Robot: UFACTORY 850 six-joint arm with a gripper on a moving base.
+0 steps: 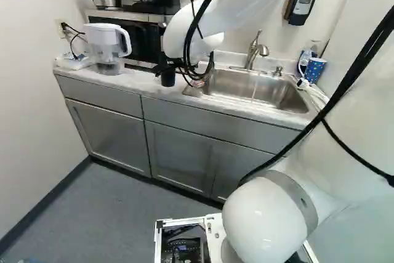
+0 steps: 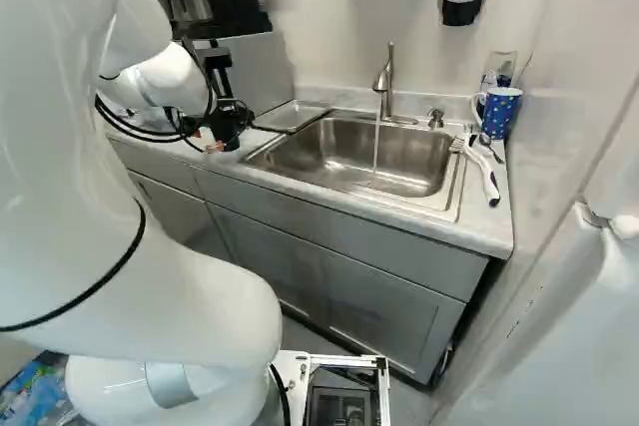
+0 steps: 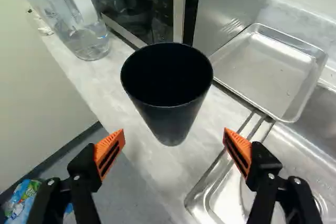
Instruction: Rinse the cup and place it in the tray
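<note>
The left base view showed the pitcher (image 1: 106, 42), missing from the right one; next, the black cup (image 1: 167, 78) stood upright on the counter (image 3: 157, 166) near its front edge, clear of both fingers (image 3: 109, 151) of the wide-spread gripper (image 2: 213, 142). The right base view added the tray (image 2: 291, 117) beside the sink (image 2: 409, 162).

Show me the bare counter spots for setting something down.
Bare counter lies between the clear plastic pitcher and the black tapered cup, and between that cup and the stainless steel sink. The shallow metal tray is bare too. Crowded: the counter end past the sink, with the blue dotted mug and white-handled brush.
</note>
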